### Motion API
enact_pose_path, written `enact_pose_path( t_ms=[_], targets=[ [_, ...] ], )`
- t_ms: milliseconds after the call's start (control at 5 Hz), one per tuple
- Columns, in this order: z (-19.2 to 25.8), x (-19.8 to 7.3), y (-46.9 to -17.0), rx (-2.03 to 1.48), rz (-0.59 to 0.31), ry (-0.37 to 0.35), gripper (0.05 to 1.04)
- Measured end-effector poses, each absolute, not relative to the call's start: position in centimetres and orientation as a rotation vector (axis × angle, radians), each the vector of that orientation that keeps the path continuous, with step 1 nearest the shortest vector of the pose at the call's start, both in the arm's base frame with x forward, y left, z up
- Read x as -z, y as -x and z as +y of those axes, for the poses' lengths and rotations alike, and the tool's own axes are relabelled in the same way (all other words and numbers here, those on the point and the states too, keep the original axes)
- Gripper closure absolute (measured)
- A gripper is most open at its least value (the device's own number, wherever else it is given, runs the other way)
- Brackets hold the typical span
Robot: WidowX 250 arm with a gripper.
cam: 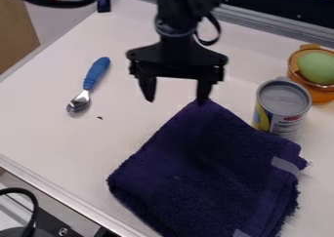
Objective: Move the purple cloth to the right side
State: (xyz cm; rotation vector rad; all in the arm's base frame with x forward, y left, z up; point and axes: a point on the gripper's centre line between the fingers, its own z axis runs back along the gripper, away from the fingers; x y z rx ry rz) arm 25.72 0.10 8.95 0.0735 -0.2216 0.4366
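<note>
Folded purple cloth (pixel 202 172) covered the near middle and right of the worktop (pixel 58 128). Over its far corner hung the hand (pixel 176 101), wide open, nothing between its fingers; whether the right-hand one touched the cloth, I couldn't tell. A can (pixel 283 107) stood upright just beyond the cloth, at right. Farther right, an orange bowl (pixel 322 94) held a green egg shape (pixel 318 68). Far left lay a blue-handled spoon (pixel 96 74).
</note>
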Motion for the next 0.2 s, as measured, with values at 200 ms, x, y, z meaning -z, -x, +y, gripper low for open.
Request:
enact_pose_path(
  t_ms=[200],
  targets=[
    [1.86,-8.9,-25.23,-0.399,-0.176,-0.061,0.084]
  ],
)
